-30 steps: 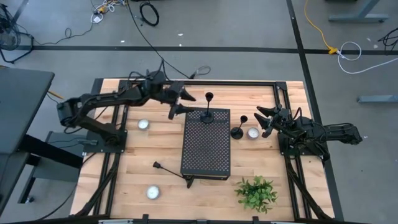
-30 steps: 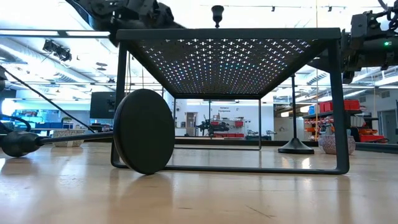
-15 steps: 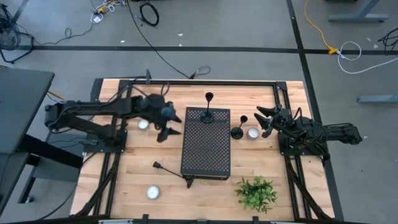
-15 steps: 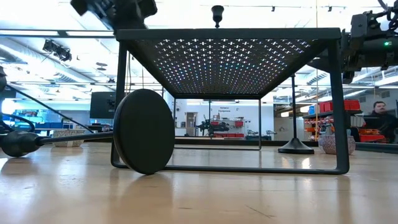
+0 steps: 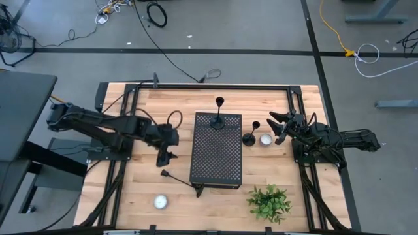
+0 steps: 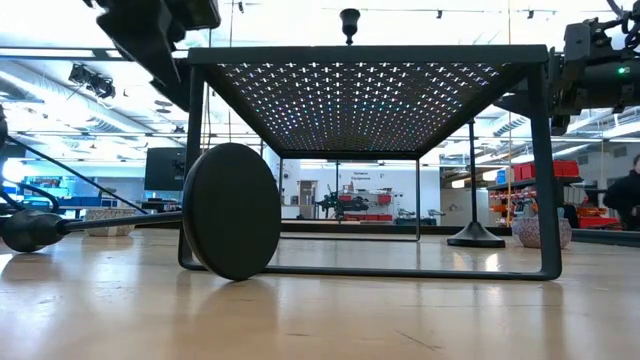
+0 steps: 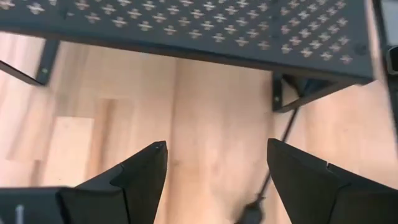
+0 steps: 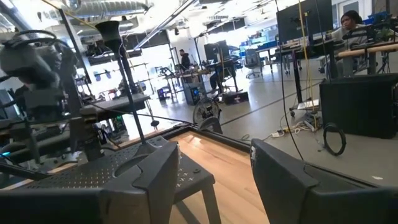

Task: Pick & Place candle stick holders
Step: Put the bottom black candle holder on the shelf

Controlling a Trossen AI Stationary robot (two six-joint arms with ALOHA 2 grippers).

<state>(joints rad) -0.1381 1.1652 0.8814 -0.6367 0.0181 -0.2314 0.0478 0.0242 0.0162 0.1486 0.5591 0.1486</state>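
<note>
Three black candle stick holders show. One stands on its round base on the black perforated box (image 5: 216, 150), near the box's far end (image 5: 219, 121). One (image 5: 249, 138) stands on the table right of the box. One lies on its side at the box's near left corner (image 5: 179, 181), with its base disc on edge (image 6: 232, 210) and its cup end on the wood (image 7: 252, 211). My left gripper (image 5: 164, 160) is open and empty just left of the box, above the lying holder's cup end. My right gripper (image 5: 277, 127) is open and empty right of the standing holder.
White tealights sit beside the right standing holder (image 5: 266, 139) and near the front left (image 5: 160, 202). A small green plant (image 5: 268, 202) stands at the front right. A black frame rail runs along the table's far edge (image 5: 196, 85). A person shows in the room beyond (image 8: 351, 22).
My left gripper has swung from the box's far left corner toward the table's near edge along the box's left side. It has turned from pointing right at the box to pointing down at the lying holder. Nothing else has moved.
</note>
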